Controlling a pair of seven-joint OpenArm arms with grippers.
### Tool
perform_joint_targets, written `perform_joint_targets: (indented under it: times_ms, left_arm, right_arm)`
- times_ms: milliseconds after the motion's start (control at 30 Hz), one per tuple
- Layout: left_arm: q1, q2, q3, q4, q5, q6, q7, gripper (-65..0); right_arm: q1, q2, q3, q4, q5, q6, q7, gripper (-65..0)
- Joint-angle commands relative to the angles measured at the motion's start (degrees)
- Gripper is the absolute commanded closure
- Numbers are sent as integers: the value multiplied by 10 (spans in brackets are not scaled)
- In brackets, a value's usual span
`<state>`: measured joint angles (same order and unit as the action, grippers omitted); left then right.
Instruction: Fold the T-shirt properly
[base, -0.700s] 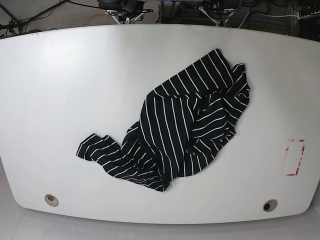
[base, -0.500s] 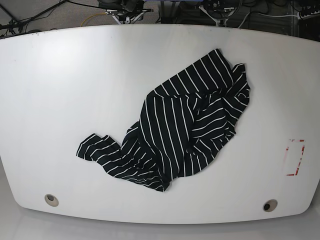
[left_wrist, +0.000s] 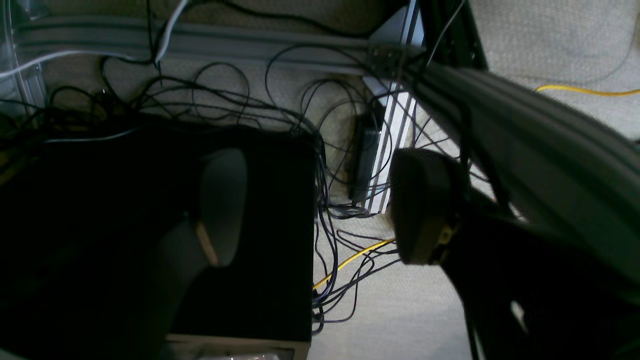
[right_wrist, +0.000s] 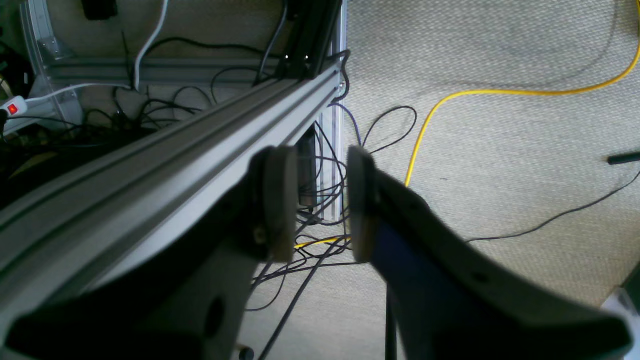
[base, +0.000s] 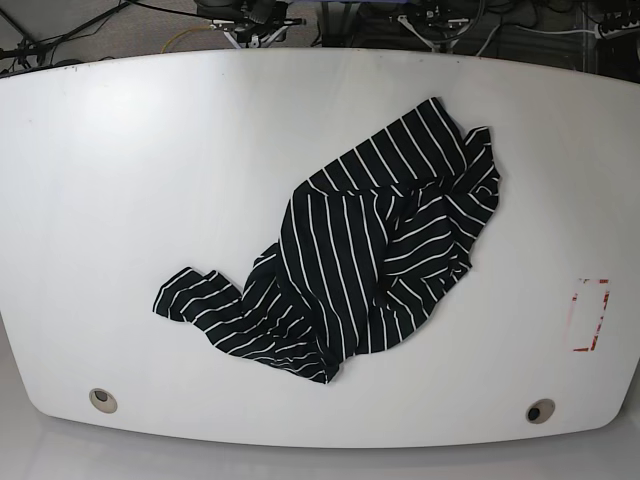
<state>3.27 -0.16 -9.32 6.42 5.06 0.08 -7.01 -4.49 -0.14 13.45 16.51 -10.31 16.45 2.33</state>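
Now T-shirt (base: 355, 265) crumpled on table (base: 150, 180); both end effectors (left_wrist: 320, 205) (right_wrist: 312, 200) released, empty.

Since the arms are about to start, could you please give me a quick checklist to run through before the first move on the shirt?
1. Shirt fully on the table: ok, no part hangs over an edge.
2. Shirt flat enough to fold: not ok, it lies crumpled in a diagonal heap.
3. Left gripper empty: ok, open, only floor and cables between its fingers.
4. Right gripper empty: ok, a narrow gap, nothing in it.
5. Arms over the table: not ok, both show beyond the far table edge in the base view; both wrist cameras see the floor.
6. Collar and sleeves located: cannot tell, folds hide them.
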Motion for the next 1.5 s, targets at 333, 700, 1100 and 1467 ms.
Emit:
perform_joint_targets:
  times_ms: [333, 700, 1100, 1467]
  left_arm:
    - [0, 3, 3, -2, -5, -1, -4, -415]
    - [1, 3, 2, 1, -5, 1, -3, -417]
    - [-2, 4, 2, 0, -6, 1, 1, -415]
    - [-3, 2, 1, 2, -6, 1, 4, -413]
  right_arm:
    - [-2, 1, -2, 1, 0, 2, 3, -166]
    - [-4, 1, -3, 2, 2, 2, 3, -165]
    - [-6, 0, -3, 2, 0, 3, 1, -164]
    - [-8, 0, -5, 5, 1, 4, -2, -164]
